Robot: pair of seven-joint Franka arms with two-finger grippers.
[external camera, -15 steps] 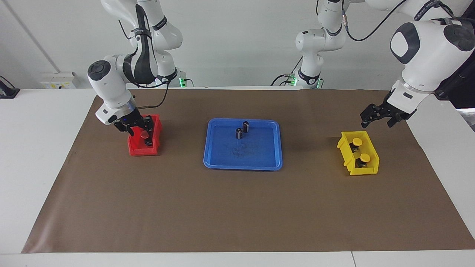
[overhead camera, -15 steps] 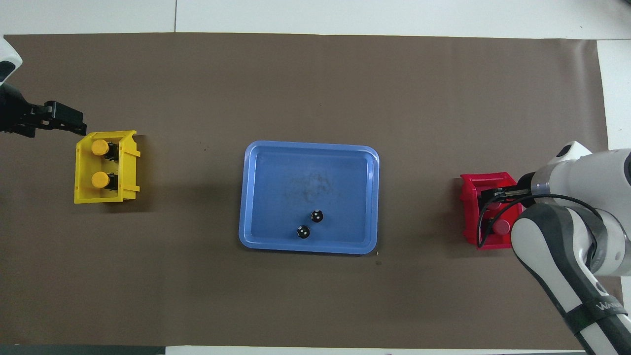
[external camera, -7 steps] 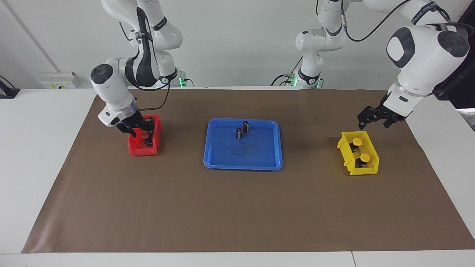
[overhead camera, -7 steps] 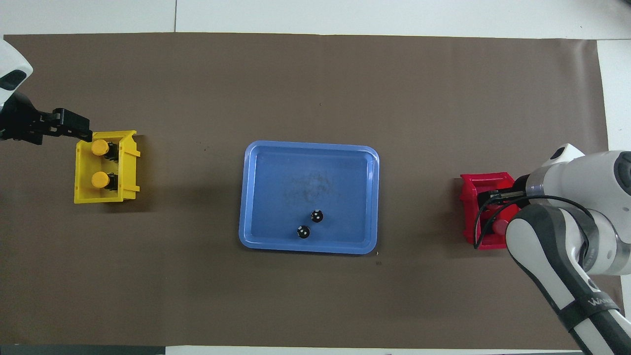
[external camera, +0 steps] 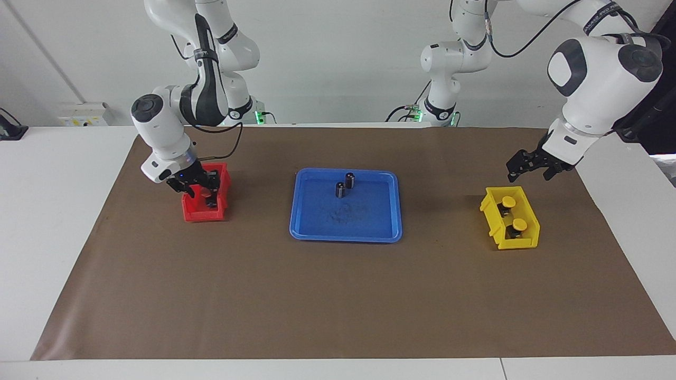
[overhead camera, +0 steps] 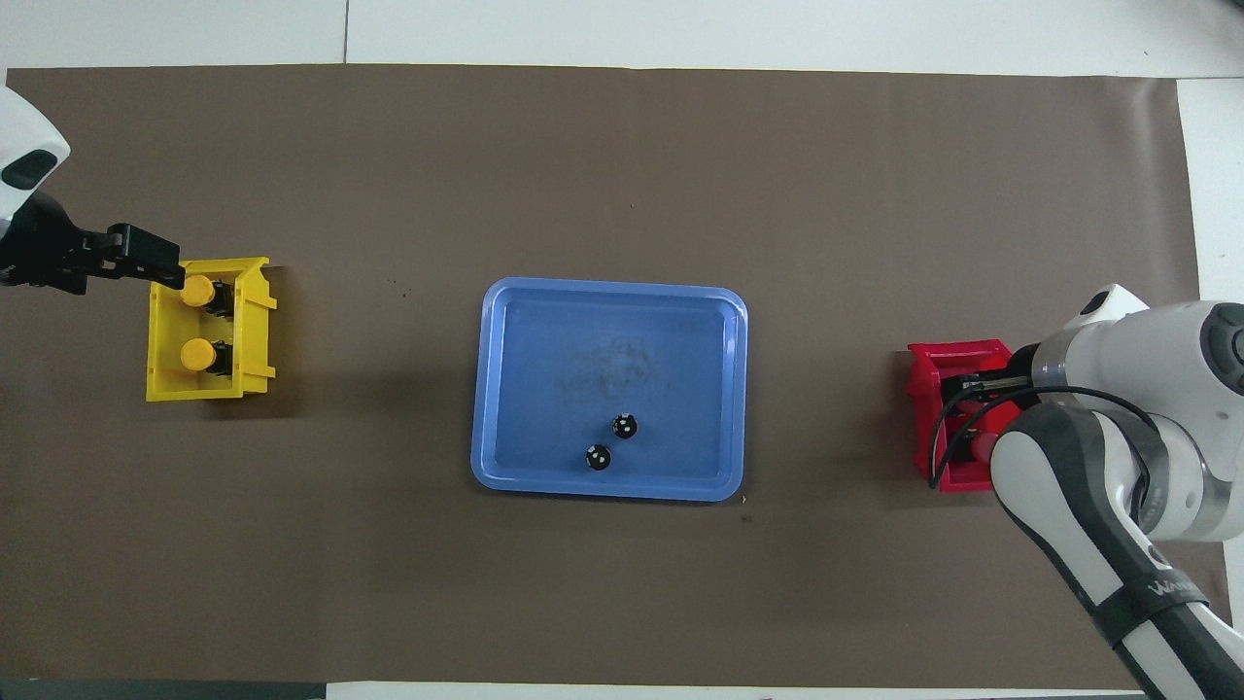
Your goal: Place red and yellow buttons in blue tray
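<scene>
The right hand (external camera: 194, 186) is down inside the red bin (external camera: 206, 200) at the red buttons (external camera: 210, 200) — grip not readable. The left hand (external camera: 520, 166), open, hovers at 12 o'clock of the yellow buttons (external camera: 508, 201) in the yellow bin (external camera: 509, 217). The blue tray (external camera: 346, 232) lies between.

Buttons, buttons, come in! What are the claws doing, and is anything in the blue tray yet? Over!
Right claw down in red bin. Left claw above yellow bin; two yellow buttons inside. Blue tray: only two dark cylinders, no buttons.
</scene>
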